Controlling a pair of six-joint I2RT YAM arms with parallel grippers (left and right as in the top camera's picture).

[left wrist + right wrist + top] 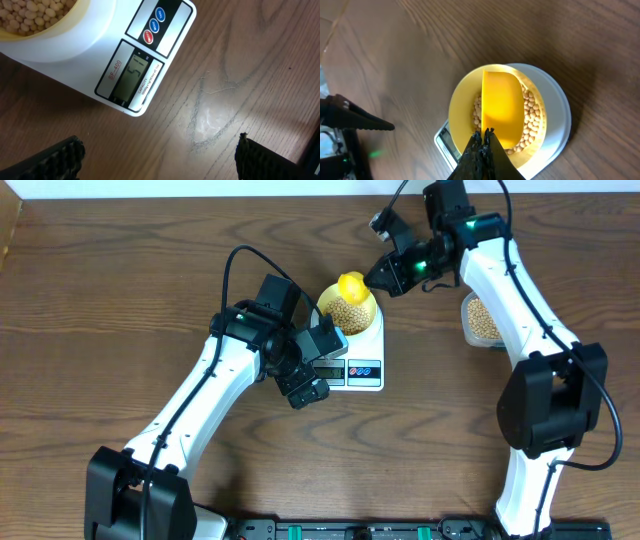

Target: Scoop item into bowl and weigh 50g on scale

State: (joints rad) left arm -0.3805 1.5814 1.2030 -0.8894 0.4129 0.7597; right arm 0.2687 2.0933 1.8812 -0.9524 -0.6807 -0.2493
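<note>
Right gripper (483,134) is clamped on the yellow scoop (502,107), which lies over the beans (532,117) within the bowl (462,100) rim, centre frame, on the scale (559,112). Left gripper (160,159) stands wide apart just below the scale's front edge, with bare table (260,75) to the right.

Left gripper (157,157) spread wide; right gripper (483,133) pinched closed

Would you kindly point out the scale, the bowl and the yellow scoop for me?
scale (131,75): left wrist view, on its grey display.
bowl (460,107): right wrist view, on its bare left inner wall.
yellow scoop (502,107): right wrist view, on the middle of its pan.
</note>
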